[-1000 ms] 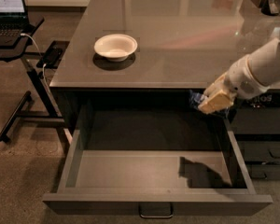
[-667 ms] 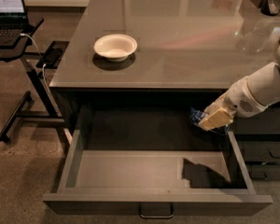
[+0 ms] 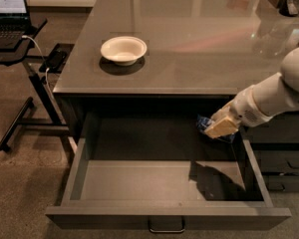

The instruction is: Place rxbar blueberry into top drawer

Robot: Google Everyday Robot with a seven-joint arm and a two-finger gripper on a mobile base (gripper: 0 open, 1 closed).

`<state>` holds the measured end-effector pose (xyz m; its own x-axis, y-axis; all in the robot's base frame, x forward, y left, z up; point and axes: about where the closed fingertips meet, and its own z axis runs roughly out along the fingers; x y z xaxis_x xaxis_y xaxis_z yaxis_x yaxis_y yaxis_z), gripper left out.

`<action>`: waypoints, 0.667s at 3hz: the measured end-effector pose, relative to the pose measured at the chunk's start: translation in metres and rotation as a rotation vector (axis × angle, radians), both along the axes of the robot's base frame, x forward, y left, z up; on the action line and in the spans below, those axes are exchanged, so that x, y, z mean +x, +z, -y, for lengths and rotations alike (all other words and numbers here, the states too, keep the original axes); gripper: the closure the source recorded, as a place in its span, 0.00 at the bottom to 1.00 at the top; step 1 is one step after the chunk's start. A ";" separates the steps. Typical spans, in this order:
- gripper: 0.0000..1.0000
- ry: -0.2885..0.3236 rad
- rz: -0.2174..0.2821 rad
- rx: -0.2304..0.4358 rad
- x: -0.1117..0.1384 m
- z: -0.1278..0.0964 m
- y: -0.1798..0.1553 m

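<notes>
**Blue bar held over the open drawer**

Nearest the camera, the wide, shallow dark grey top drawer [image 3: 139,180] stands pulled fully out. A metal loop handle [image 3: 166,226] sits at the centre of its front panel. The drawer's lighter grey inner floor is bare apart from a dark shadow [image 3: 214,182] towards its right side.

Above that shadow, over the right rear part of the drawer, hangs the tan two-finger gripper [image 3: 215,128]. It is closed on the rxbar blueberry [image 3: 204,122], a small flat snack bar in a dark blue wrapper with pale markings. The bar juts out to the left of the fingers. It is held in the air, below the counter's edge and clear of the drawer floor. The white robot arm [image 3: 269,99] reaches in from the right edge of the view, sloping down to the gripper.

Just right of the drawer are the smaller dark cabinet drawers [image 3: 284,158]. Beyond it lies the glossy grey countertop [image 3: 189,49]. A shallow white bowl [image 3: 123,49] stands upright on the countertop's left part, well apart from the gripper.

Far left, an open laptop [image 3: 7,6] with a lit screen rests on a black metal stand [image 3: 32,91], which is set on the speckled brown floor [image 3: 20,183].
</notes>
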<state>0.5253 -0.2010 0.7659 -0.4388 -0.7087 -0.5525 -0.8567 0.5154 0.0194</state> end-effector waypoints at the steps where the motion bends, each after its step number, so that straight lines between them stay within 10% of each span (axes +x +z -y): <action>1: 1.00 -0.044 0.038 0.049 0.018 0.000 -0.029; 2: 1.00 -0.042 0.035 0.050 0.017 -0.002 -0.031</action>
<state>0.5426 -0.1993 0.7347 -0.4476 -0.6611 -0.6022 -0.8350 0.5500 0.0168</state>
